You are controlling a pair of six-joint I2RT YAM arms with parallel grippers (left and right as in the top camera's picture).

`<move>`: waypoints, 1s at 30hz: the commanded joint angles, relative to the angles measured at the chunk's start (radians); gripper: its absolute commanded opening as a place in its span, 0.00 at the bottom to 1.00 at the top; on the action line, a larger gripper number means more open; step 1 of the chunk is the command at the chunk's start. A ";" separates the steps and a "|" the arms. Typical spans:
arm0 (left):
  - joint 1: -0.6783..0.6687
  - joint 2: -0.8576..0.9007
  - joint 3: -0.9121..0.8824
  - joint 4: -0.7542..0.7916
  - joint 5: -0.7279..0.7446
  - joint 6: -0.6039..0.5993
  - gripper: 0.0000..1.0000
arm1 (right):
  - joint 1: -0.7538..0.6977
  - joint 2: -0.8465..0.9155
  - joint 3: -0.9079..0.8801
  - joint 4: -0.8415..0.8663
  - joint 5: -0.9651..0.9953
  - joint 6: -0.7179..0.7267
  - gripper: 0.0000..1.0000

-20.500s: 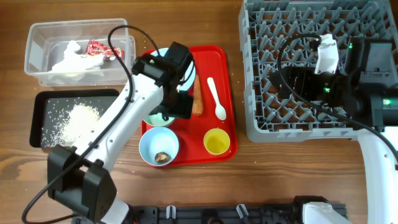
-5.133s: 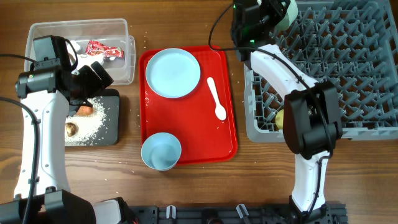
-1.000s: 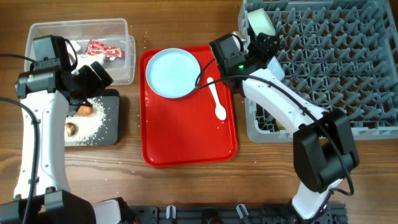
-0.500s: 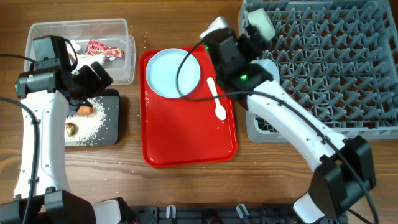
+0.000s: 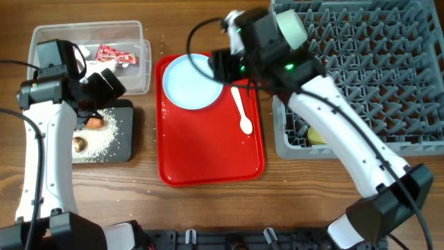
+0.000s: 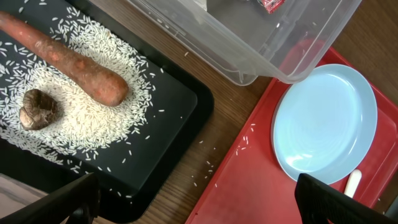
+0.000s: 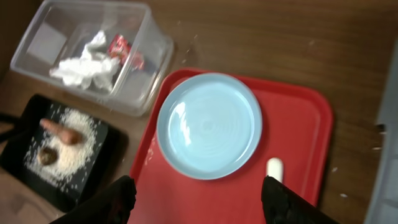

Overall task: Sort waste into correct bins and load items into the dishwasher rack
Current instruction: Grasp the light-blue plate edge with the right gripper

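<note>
Our right pincer [image 7: 202, 196] hangs partly open over the red tray [image 7: 298, 106], with nothing between its fingers. In its wrist view the light blue plate [image 7: 208, 124] lies flat on that tray in the middle of the frame. The white spoon [image 7: 273, 167] shows at 4 o'clock, just beside the plate. Farther out, at 10 o'clock, the clear tub [image 7: 46, 37] holds the crumpled napkin [image 7: 84, 65] and the red-and-white wrapper [image 7: 121, 46].

Our left pincer [image 6: 196, 186] is fully spread and empty (its fingers sit at the bottom corners of its wrist view). It hangs above the strip of desk [image 6: 227, 124] between the black tray [image 6: 180, 99] and the red tray. At its 10 o'clock the carrot stick [image 6: 68, 62] and the brown lump [image 6: 38, 111] rest on the rice grains [image 6: 93, 118] in the black tray.

From overhead, the dishwasher rack [image 5: 368, 76] fills the 3 o'clock side. A pale bowl [image 5: 290, 28] sits in its 11 o'clock corner, and the yellow cup [image 5: 313, 133] peeks out near its 7 o'clock edge.
</note>
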 commanded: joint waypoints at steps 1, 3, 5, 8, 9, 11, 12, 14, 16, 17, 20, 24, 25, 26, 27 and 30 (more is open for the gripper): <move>0.003 -0.014 0.009 0.002 -0.006 -0.002 1.00 | -0.050 0.079 0.007 -0.001 -0.005 0.026 0.67; 0.003 -0.014 0.009 0.002 -0.006 -0.002 1.00 | -0.053 0.181 0.006 0.019 -0.024 0.031 0.64; 0.003 -0.014 0.009 0.002 -0.006 -0.002 1.00 | -0.052 0.290 0.006 0.064 -0.053 0.035 0.56; 0.003 -0.014 0.009 0.002 -0.006 -0.002 1.00 | -0.050 0.405 0.006 0.112 -0.084 0.091 0.46; 0.003 -0.014 0.009 0.002 -0.006 -0.002 1.00 | -0.048 0.428 0.006 0.119 -0.084 0.111 0.44; 0.003 -0.014 0.009 0.002 -0.006 -0.002 1.00 | -0.048 0.465 0.006 0.129 -0.084 0.146 0.40; 0.003 -0.014 0.009 0.002 -0.006 -0.002 1.00 | -0.048 0.476 0.006 0.136 -0.084 0.146 0.37; 0.003 -0.014 0.009 0.002 -0.006 -0.002 1.00 | -0.048 0.500 0.006 0.153 -0.080 0.172 0.31; 0.003 -0.014 0.009 0.002 -0.006 -0.002 1.00 | -0.046 0.520 0.005 0.175 -0.085 0.195 0.26; 0.003 -0.014 0.009 0.002 -0.006 -0.002 1.00 | -0.044 0.528 0.005 0.183 -0.085 0.206 0.25; 0.003 -0.014 0.009 0.002 -0.006 -0.002 1.00 | -0.035 0.549 0.005 0.198 -0.082 0.244 0.24; 0.003 -0.014 0.009 0.002 -0.006 -0.002 1.00 | -0.027 0.580 0.005 0.204 -0.079 0.296 0.24; 0.003 -0.014 0.009 0.002 -0.006 -0.002 1.00 | -0.027 0.581 0.005 0.204 -0.080 0.296 0.20; 0.003 -0.014 0.009 0.002 -0.006 -0.002 1.00 | -0.026 0.581 0.005 0.204 -0.080 0.295 0.14; 0.003 -0.014 0.009 0.002 -0.006 -0.002 1.00 | -0.026 0.581 0.005 0.200 -0.081 0.296 0.04; 0.003 -0.014 0.009 0.002 -0.006 -0.002 1.00 | -0.027 0.577 0.005 0.198 -0.110 0.294 0.04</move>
